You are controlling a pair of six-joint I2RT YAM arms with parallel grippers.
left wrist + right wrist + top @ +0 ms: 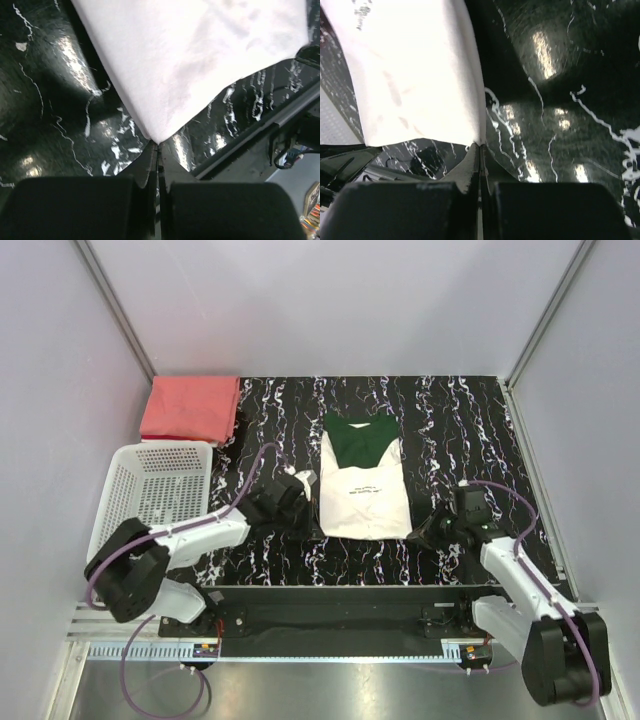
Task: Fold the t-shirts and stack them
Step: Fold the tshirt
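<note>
Left gripper (302, 510) and right gripper (430, 530) flank the near corners of the cream-white t-shirt (363, 495) in the overhead view. The shirt lies folded into a tall rectangle at the middle of the black marbled table (450, 420), green collar toward the far edge. The salmon-red t-shirt (190, 408) sits folded at the far left corner, and the white mesh basket (150, 495) lies just nearer along the left edge.

From the left wrist, the fingertips (149, 162) are drawn together to a thin slit. The shirt's near left corner runs right into them, and they appear to pinch it. The table's near edge shows at lower right.

From the right wrist, the fingertips (471, 160) are likewise closed to a slit on the near right corner. The cloth's side edge drops straight into the tips.

Judged from how it lies, the shirt is light and limp, and likely to sag or fall open if lifted by one point. Matched holds on both near corners suit it, with all layers caught together so the fold keeps.
</note>
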